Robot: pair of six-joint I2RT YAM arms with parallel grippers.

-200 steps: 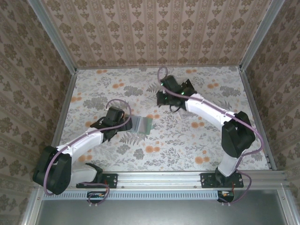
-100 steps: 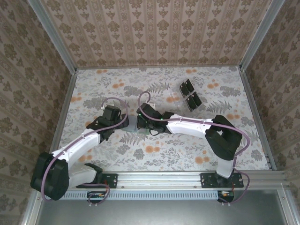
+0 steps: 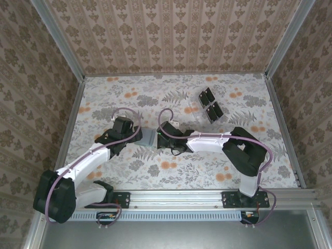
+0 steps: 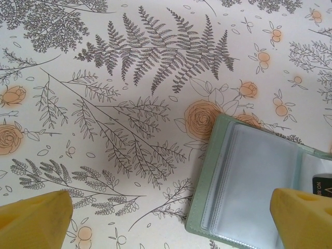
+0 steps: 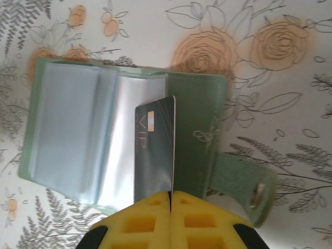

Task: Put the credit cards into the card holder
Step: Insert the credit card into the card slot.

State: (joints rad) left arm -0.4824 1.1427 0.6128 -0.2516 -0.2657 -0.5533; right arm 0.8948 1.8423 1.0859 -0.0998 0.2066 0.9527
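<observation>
**Task barely begun.** The open card holder (image 3: 149, 137) lies near the centre of the table (image 3: 226, 174), its clear sleeves up and apparently empty. The right fingers (image 5: 140, 223), closed on one dark card (image 5: 154, 150), point it toward 12 o'clock over the sleeves; whether it has entered a pocket cannot be told. The spare cards (image 3: 210, 104) lie at 1 o'clock, well apart. The left fingers (image 4: 36, 220), spread wide, hover at the holder's 9 o'clock side. The right arm reaches across toward 9 o'clock.

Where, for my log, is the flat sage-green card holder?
Top view: the sage-green card holder lies open mid-table, between the left gripper and the right gripper.
</observation>
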